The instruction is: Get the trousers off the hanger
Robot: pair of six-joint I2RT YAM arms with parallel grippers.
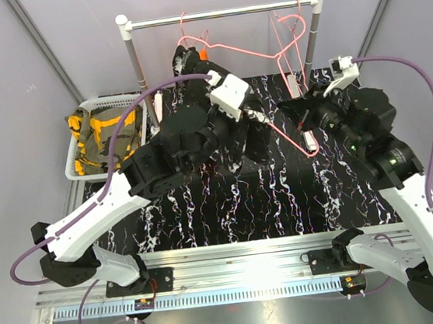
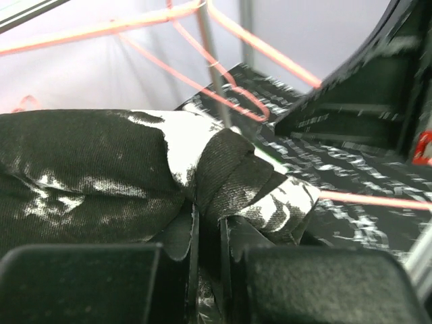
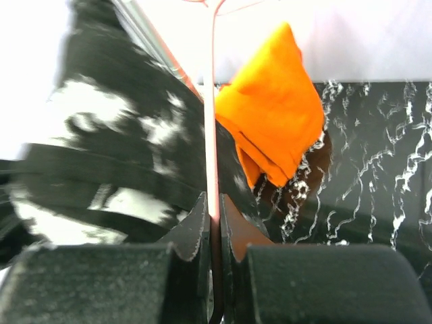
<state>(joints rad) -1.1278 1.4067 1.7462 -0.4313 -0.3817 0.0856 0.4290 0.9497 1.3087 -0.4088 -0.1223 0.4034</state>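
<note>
My left gripper (image 1: 255, 120) is shut on the black, white-speckled trousers (image 2: 101, 169) at mid table; in the top view they (image 1: 255, 140) bunch under the arm. A pink wire hanger (image 1: 244, 50) slants down from the rack toward the right. My right gripper (image 1: 305, 132) is shut on the hanger's wire (image 3: 210, 101) above its lower end. The orange trousers (image 3: 270, 121) hang on another hanger at the left of the rack, showing as a small orange patch (image 1: 203, 54) in the top view. The olive-green and yellow trousers (image 1: 100, 140) lie in a basket at the left.
A white-posted clothes rail (image 1: 223, 13) spans the back, with another pink hanger (image 1: 292, 24) on its right end. The white basket (image 1: 108, 102) stands at the back left. A black marbled mat (image 1: 230, 215) covers the table.
</note>
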